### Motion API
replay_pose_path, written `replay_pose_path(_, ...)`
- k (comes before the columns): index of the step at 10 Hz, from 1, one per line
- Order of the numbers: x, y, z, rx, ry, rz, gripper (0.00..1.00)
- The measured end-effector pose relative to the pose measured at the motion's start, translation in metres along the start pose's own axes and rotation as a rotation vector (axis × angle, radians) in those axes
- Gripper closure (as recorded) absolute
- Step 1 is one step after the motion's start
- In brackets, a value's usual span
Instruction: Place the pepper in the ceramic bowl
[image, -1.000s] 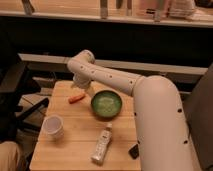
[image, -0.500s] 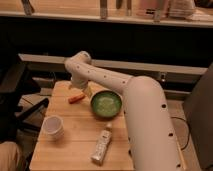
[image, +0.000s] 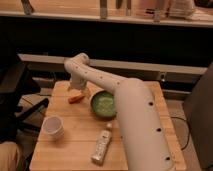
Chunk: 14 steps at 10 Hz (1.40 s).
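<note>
Since a second ago the thick white arm (image: 137, 125) has swung leftward across the table (image: 70, 147). It now covers most of the table's 3 o'clock half, but not its right edge or its near right corner. The wrist end has hardly shifted. The pepper (image: 76, 98), the ceramic bowl (image: 102, 105), the cup (image: 53, 126) and the tube (image: 102, 145) lie where they lay.

The gripper (image: 80, 91) hangs below the bent wrist, toward 11 o'clock on the tabletop and just at 1 o'clock of the pepper. Its fingers stand spread wide, but they merge with the shadow under the wrist and their tips are hard to make out. Whether a tip touches the pepper cannot be told.

The pepper is not held. It lies flat on the wood, its length running roughly from 8 to 2 o'clock. It is outside the ceramic bowl, which sits near it at 3 o'clock. The bowl's right rim is hidden behind the arm.

The cup stands upright at 7 o'clock of the pepper, well apart from it. The tube lies at 6 o'clock of the bowl, close against the arm, and its print cannot be read.

Something tan at the lower left corner is cut off and cannot be identified.
</note>
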Motion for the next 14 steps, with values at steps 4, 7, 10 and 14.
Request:
replay_pose_path(4, 0.002, 0.004, 0.016, -0.025, -0.035, -0.008, 0.20)
replay_pose_path(7, 0.002, 0.004, 0.023, -0.032, -0.048, -0.011, 0.20)
replay_pose_path(10, 0.003, 0.006, 0.029, -0.042, -0.056, -0.007, 0.20)
replay_pose_path(14, 0.002, 0.006, 0.036, -0.048, -0.065, -0.007, 0.20)
